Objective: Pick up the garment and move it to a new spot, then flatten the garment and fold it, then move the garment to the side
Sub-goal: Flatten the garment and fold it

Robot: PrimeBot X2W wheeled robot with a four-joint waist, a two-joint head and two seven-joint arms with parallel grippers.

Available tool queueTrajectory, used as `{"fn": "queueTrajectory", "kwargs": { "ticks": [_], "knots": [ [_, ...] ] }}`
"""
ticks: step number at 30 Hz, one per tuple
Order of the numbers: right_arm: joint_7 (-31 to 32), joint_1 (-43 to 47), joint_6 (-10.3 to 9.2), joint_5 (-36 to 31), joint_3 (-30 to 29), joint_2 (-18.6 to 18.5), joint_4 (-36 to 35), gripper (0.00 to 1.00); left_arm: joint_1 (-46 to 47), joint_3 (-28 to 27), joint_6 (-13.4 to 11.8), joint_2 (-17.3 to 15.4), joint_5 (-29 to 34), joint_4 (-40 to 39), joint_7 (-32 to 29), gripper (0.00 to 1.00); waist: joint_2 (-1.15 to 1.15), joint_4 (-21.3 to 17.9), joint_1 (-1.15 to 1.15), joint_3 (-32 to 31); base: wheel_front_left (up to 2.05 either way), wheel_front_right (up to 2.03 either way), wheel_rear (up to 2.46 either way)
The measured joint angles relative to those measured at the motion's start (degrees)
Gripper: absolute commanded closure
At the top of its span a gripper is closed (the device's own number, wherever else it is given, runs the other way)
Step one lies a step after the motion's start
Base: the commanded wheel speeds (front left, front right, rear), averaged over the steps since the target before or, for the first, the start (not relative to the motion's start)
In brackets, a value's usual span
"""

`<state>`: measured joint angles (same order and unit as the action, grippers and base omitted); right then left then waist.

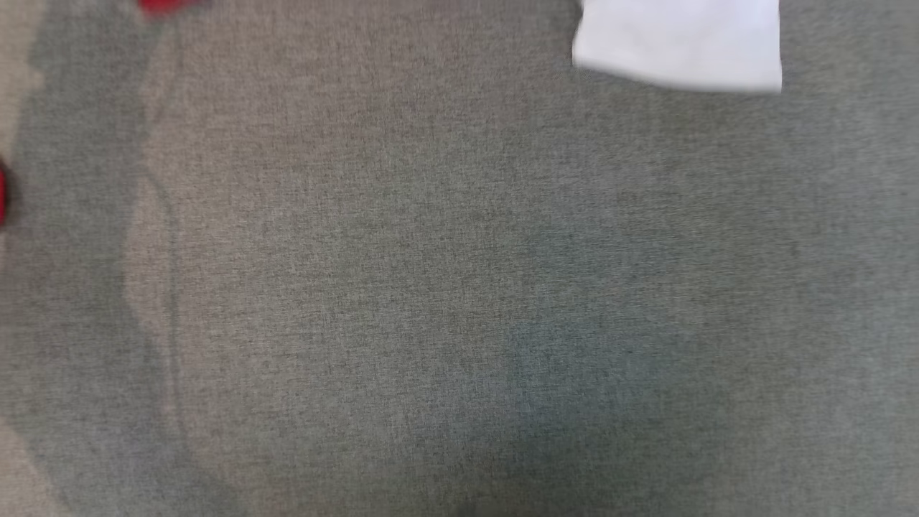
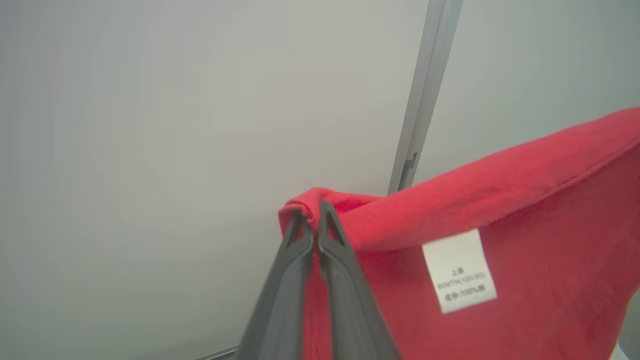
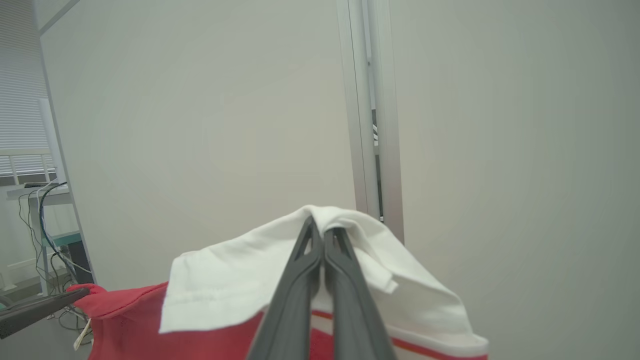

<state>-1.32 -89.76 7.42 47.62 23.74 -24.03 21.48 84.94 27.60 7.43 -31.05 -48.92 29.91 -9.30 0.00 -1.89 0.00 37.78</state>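
The garment is red with white parts, and both grippers hold it up in the air. In the left wrist view my left gripper (image 2: 312, 212) is shut on a bunched red edge of the garment (image 2: 500, 200), whose white care label (image 2: 459, 270) faces the camera. In the right wrist view my right gripper (image 3: 322, 227) is shut on a white sleeve-like part of the garment (image 3: 240, 280). Red cloth hangs below it, and the left gripper (image 3: 80, 294) pinches a red corner at the far left. The head view catches a white piece of the garment (image 1: 678, 47) at the top right.
A grey cloth-covered surface (image 1: 431, 287) spreads below the head camera. Behind the lifted garment is a pale wall with a vertical metal post (image 3: 370, 100). A desk with hanging cables (image 3: 45, 225) stands at the far left of the right wrist view.
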Motion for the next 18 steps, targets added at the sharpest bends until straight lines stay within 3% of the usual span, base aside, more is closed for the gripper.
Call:
{"fn": "queueTrajectory", "kwargs": {
  "ticks": [5,9,14,18],
  "knots": [
    [-11.4,-11.9,0.08,-0.7,-0.8,1.7,4.4,1.0,9.8,1.2,0.0,0.9,-2.2,4.9,8.0,1.0,0.0,0.2,0.0,2.7,0.0,0.0,0.0],
    [-13.4,-14.8,0.07,-1.5,-0.5,2.4,4.4,1.0,11.9,5.0,0.0,1.3,-5.7,6.3,9.3,1.0,0.0,0.1,0.0,2.8,0.0,0.0,0.0],
    [-12.3,-11.6,0.07,1.4,7.1,2.1,6.2,1.0,10.0,11.9,0.0,0.1,-10.1,8.4,5.1,1.0,0.0,-0.2,0.0,1.6,0.0,0.0,0.0],
    [-8.5,-6.3,0.05,4.1,13.8,-0.6,6.9,1.0,5.9,18.4,0.0,-1.3,-12.8,9.9,-1.4,1.0,0.0,-0.4,0.0,0.6,0.0,0.0,0.0]
  ]
}}
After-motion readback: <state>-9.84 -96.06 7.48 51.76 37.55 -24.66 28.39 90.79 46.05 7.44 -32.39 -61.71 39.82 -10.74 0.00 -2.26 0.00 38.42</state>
